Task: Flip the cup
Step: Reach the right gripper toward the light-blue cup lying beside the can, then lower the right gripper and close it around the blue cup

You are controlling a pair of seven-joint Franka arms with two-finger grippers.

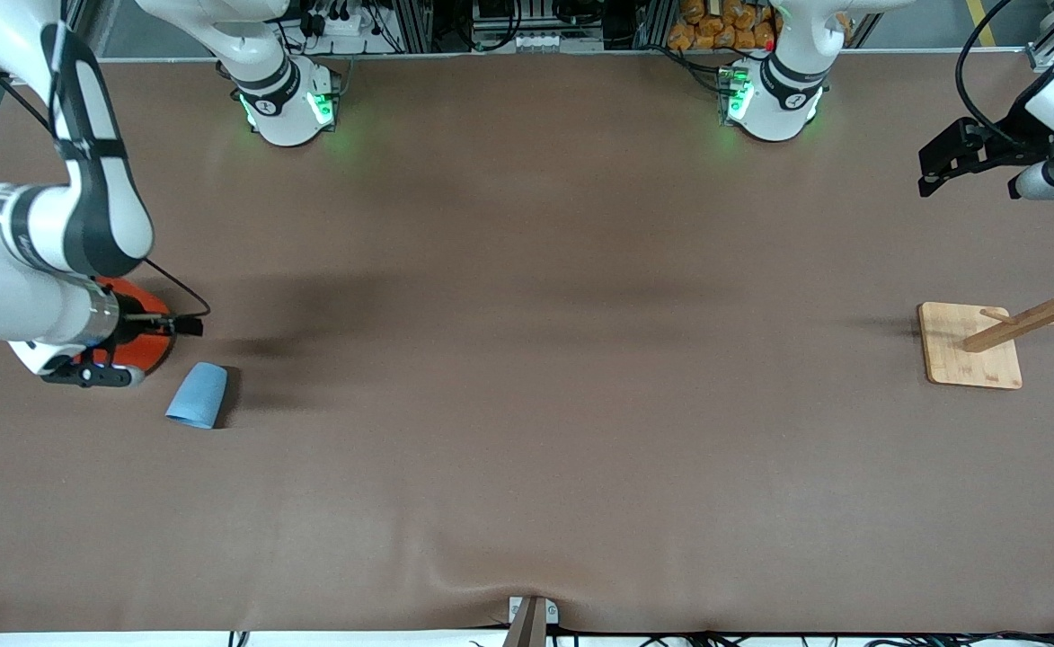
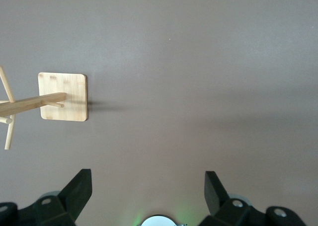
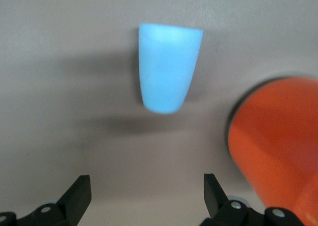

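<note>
The cup [image 1: 198, 395] lies on its side on the desk [image 1: 527, 359], toward the right arm's end, its wider end pointing toward the front camera and its narrow end toward the can. Just beside it, a little farther from that camera, stands an orange can [image 1: 145, 337], partly covered by the right arm. The right claw [image 3: 146, 196] hangs over the desk beside the can, its fingers spread wide and empty, with the cup showing between them in its wrist view. The flip looks not yet begun: the cup is untouched and still has to be gripped and stood up on one end. The left claw [image 2: 148, 191] waits, wide and empty, over the left arm's end of the desk, near a wooden rack [image 1: 971, 346].
</note>
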